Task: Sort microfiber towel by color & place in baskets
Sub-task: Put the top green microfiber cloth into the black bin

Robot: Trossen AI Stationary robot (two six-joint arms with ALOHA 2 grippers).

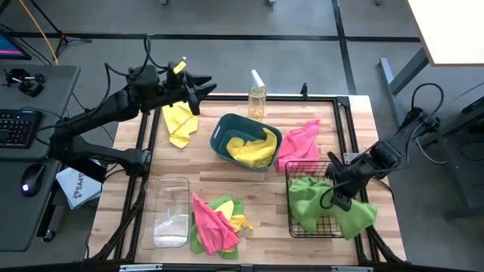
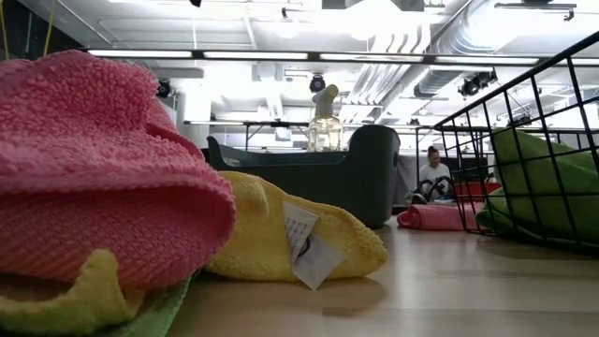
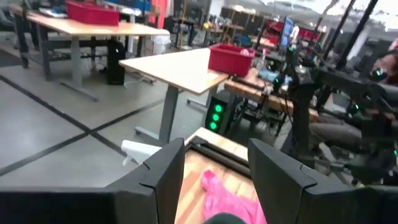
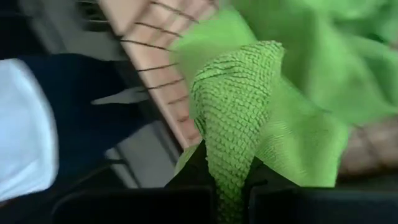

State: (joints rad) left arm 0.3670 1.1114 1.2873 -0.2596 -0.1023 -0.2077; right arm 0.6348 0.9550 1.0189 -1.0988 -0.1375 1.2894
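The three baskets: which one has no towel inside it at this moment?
The clear plastic tub, at the table's front left, holds no towel. The teal tub holds a yellow towel, and the black wire basket holds green towels.

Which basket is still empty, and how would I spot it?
Start at the wooden table's near edge, left corner. The clear plastic rectangular tub sits there, beside a pile of pink, yellow and green microfiber towels. Unlike the teal plastic tub and black wire-mesh basket, it is see-through and holds no towel.

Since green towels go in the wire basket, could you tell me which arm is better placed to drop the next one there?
Right: its gripper is shut on a green towel beside the wire basket; the left gripper is open, far across the table.
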